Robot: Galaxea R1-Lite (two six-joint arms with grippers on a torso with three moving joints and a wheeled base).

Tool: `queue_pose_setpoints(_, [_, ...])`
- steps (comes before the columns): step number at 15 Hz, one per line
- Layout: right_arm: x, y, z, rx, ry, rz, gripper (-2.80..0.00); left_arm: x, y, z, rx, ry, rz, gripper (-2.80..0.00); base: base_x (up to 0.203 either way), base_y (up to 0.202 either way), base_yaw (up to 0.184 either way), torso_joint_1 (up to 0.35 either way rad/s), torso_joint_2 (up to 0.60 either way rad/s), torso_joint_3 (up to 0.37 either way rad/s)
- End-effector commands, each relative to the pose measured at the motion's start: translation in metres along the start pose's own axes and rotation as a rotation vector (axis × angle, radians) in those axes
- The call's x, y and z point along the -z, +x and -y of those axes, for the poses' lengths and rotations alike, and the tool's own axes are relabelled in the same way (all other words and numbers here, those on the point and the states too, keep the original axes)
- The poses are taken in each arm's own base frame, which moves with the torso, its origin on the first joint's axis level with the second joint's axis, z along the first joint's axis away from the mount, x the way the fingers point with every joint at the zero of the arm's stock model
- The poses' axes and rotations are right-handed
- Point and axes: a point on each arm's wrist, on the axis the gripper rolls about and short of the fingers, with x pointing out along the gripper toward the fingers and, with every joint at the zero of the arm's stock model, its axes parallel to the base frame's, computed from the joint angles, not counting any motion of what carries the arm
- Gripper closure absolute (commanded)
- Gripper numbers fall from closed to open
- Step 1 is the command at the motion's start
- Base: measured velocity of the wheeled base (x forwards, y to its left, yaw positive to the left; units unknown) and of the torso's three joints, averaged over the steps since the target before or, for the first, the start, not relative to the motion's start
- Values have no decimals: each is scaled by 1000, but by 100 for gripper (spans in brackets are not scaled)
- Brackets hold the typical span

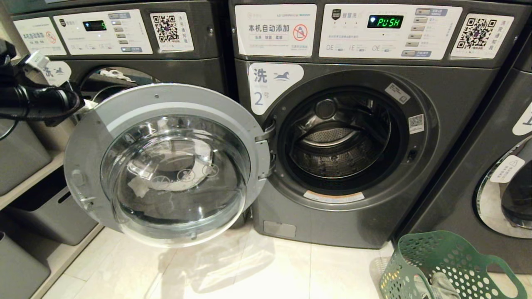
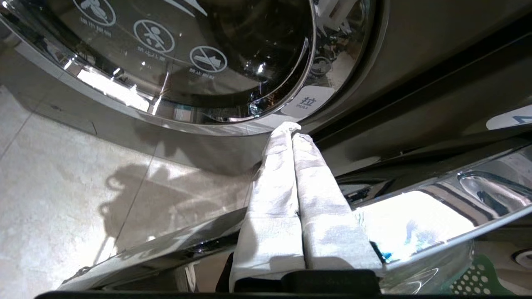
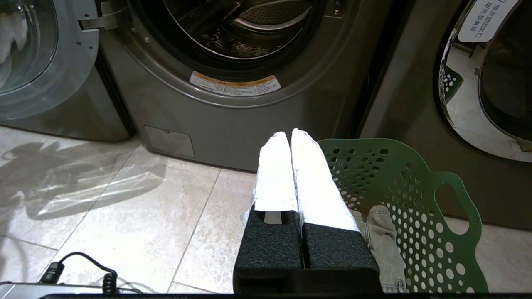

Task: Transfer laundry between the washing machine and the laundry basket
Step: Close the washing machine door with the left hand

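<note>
The washing machine (image 1: 353, 137) marked "2" occupies the centre of the head view. Its round glass door (image 1: 166, 166) is swung fully open to the left of the frame, and the steel drum (image 1: 336, 145) is exposed; no cloth is visible inside it.

The laundry basket (image 1: 453, 265), green and perforated, stands on the tiled floor (image 1: 208, 270) at the lower right of the head view, just in front of the neighbouring machine (image 1: 490, 174). A grey-olive piece of laundry (image 3: 382, 241) lies inside it.

The left gripper (image 2: 293, 133) is closed with its white-wrapped fingers pressed together and holds nothing. In the left wrist view it sits at the frame centre, near the chrome ring of the neighbouring machine's closed door (image 2: 199, 62).

The right gripper (image 3: 289, 137) is closed and empty. In the right wrist view it hangs at the lower centre, just beside the basket rim.

Grey storage bins (image 1: 25, 153) sit on shelving at the left edge of the head view.
</note>
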Motion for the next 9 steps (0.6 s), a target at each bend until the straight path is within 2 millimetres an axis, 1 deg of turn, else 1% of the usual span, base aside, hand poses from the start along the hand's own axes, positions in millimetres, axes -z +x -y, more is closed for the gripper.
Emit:
queue_pose_setpoints(1, [0, 0, 0, -1, 0, -1, 0, 2, -1, 6, 11, -4, -17, 0, 0, 0, 0, 0, 0, 0])
queue_pose_setpoints(3, [0, 0, 0, -1, 0, -1, 0, 6, -5, 12, 10, -22, -61, 0, 0, 0, 0, 0, 0, 0])
queue_pose_setpoints(5, [0, 0, 0, -1, 0, -1, 0, 9, -19, 24, 11, -42, -113, 0, 0, 0, 0, 0, 0, 0])
queue_pose_setpoints(6, [0, 0, 0, -1, 0, -1, 0, 11, -27, 31, 13, -52, -142, 0, 0, 0, 0, 0, 0, 0])
queue_pose_setpoints(9, [0, 0, 0, 0, 0, -1, 0, 23, -54, 61, 35, -80, -265, 0, 0, 0, 0, 0, 0, 0])
